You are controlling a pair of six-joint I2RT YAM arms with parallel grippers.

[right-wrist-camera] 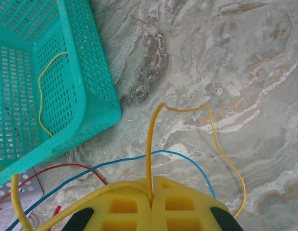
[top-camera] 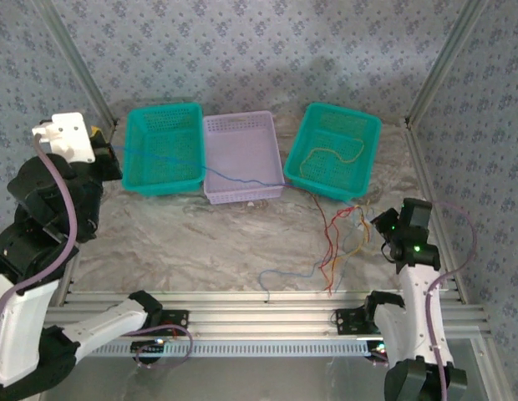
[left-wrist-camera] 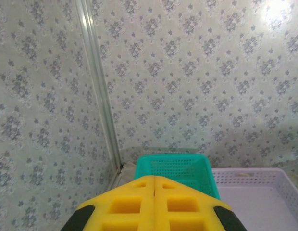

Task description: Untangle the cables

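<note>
**Both grippers clenched on cables over the marbled bench**

The left gripper [left-wrist-camera: 154, 182] hangs at the outer side of the left teal basket [top-camera: 163, 109] with its jaws pressed together. A blue cable [top-camera: 230, 176] runs taut from it across that basket and the lavender basket [top-camera: 238, 117]. The right gripper [right-wrist-camera: 151, 185] is grasping an orange-yellow cable [right-wrist-camera: 149, 139], which arcs up from between its jaws above the bench [top-camera: 200, 242]. A yellow cable [top-camera: 313, 153] lies looped inside the right teal basket [top-camera: 347, 113]. Red cables [top-camera: 327, 238] trail loosely over the bench in front of that basket, just beside the right gripper.
</note>
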